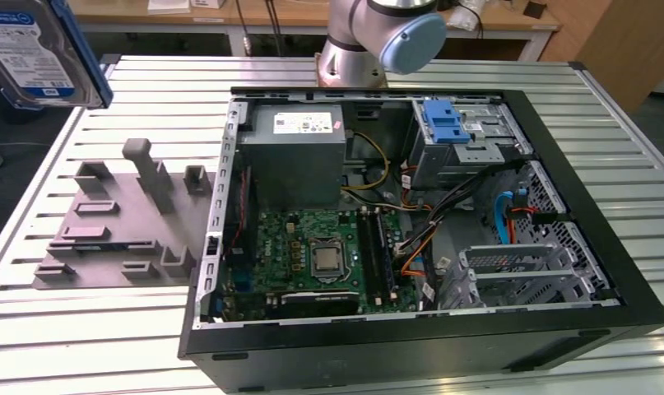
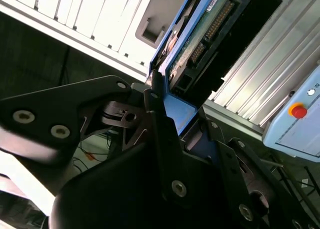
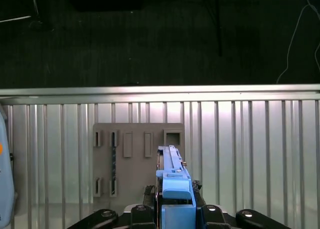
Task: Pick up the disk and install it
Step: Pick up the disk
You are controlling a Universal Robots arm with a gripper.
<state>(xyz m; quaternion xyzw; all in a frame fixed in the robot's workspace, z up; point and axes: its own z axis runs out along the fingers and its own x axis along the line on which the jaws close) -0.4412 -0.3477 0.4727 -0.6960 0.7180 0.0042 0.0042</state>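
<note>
The disk (image 1: 30, 49) hangs high at the exterior view's upper left, above the table's far corner, showing its silver body, white and dark-blue label and blue frame. In both wrist views my gripper (image 3: 175, 196) (image 2: 176, 114) is shut on it, its black fingers (image 3: 148, 193) clamping the blue frame from either side. The disk (image 3: 172, 171) stands on edge over the grey fixture plate (image 3: 137, 159). Its connector edge and circuit board (image 2: 207, 26) show in the second wrist view.
An open black computer case (image 1: 420, 346) lies on the slatted metal table (image 1: 90, 329), with motherboard, power supply and a metal cage with a blue latch (image 1: 450, 123). The grey fixture plate (image 1: 123, 222) sits beside the case. The arm's base (image 1: 359, 41) stands behind.
</note>
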